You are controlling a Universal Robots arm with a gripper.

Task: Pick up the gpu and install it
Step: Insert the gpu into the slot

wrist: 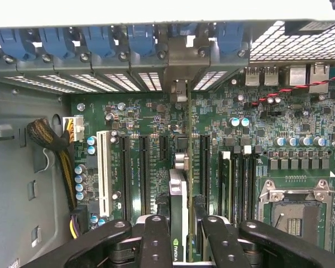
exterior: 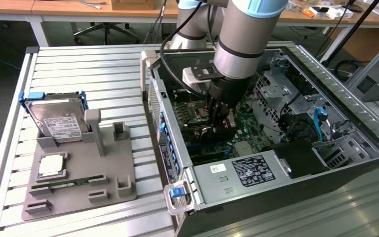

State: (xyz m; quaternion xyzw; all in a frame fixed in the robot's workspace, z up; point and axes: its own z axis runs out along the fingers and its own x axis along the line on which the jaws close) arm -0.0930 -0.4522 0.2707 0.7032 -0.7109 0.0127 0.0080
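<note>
End effector [exterior: 218, 123] deep inside the open case [exterior: 347, 148], low over the motherboard [exterior: 242, 129], fingers [wrist: 156, 237] partly closed, one on each side of the gpu [wrist: 178, 223], gripping it. Gpu held edge-on and upright between the fingers, its thin edge running toward the rear slot brackets [wrist: 151, 81]; in the wrist view, lined up over the board between two long black slots [wrist: 142, 167], near the white slot [wrist: 104, 173]. Cannot tell whether seated in a slot or just above one. Blue latches [wrist: 139, 39] in a row along the case's rear wall. Empty CPU socket [wrist: 293, 209] well apart from the card.

On the worktop [exterior: 97, 64], toward the exterior view's left of the case, a grey holder [exterior: 84, 182]. Hard drive [exterior: 59, 120] standing in its far end, a silver chip [exterior: 51, 165] lying flat in the middle, a green memory stick [exterior: 67, 183] in a groove near the front.
</note>
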